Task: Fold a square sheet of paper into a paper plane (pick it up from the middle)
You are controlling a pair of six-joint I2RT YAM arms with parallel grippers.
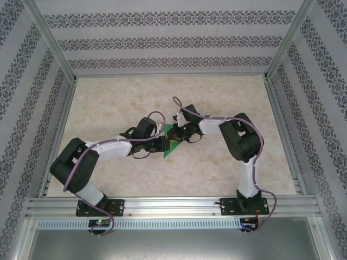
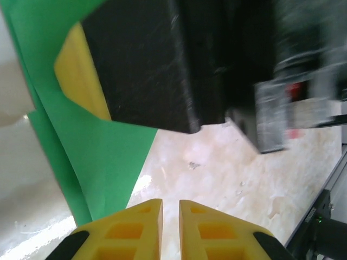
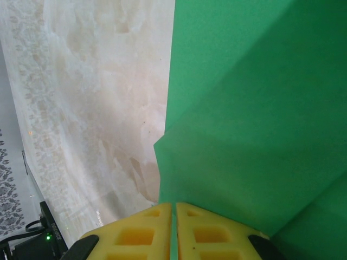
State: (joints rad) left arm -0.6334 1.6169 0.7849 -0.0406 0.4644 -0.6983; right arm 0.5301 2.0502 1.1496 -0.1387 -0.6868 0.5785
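Left gripper (image 2: 171,230): yellow fingers (image 2: 133,230) parted by a narrow slit, nothing between them, bare tabletop (image 2: 217,162) showing through. Hangs just beside the green paper (image 2: 103,157); contact with it not clear. Right gripper (image 3: 173,233): nearly closed over the paper, green visible in the seam between its pads. Fingertips near an edge, layers overlapping along a slanted fold. Sits nose to nose with the left gripper near the tabletop's middle, paper between the two, well apart from all four edges and corners. Patterned walls (image 1: 162,43) on three sides.
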